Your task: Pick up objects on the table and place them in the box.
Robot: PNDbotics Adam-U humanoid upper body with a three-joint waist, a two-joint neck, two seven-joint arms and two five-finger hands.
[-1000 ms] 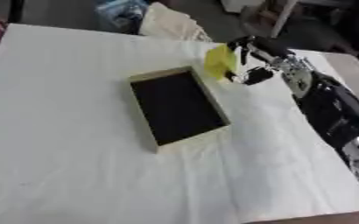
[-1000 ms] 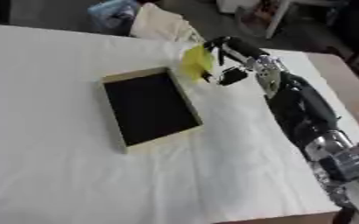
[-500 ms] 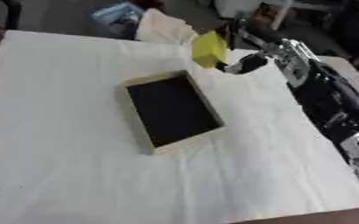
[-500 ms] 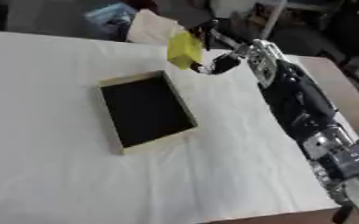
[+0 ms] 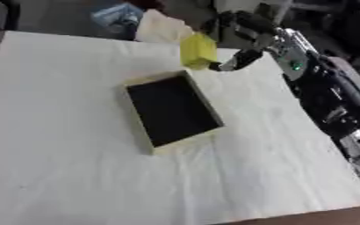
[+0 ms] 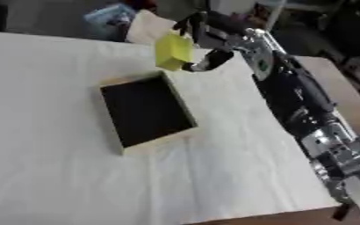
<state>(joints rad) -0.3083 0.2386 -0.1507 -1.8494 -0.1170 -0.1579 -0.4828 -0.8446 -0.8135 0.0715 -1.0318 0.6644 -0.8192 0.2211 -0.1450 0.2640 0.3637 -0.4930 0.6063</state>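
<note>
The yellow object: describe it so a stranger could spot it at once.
Start at the white-covered table and find the shallow tan box with a black inside near its middle. Just beyond the box's far corner, the right hand holds a small yellow block in the air. It is the only bright yellow thing here, and the only thing held.

Right arm (image 6: 298, 94) mostly black, bulky jointed segments, silver-grey metal joint housings near the lower end, pale grey forearm section that carried a small green light, right hand (image 5: 241, 30) black with slim dark fingers, one lighter grey finger
</note>
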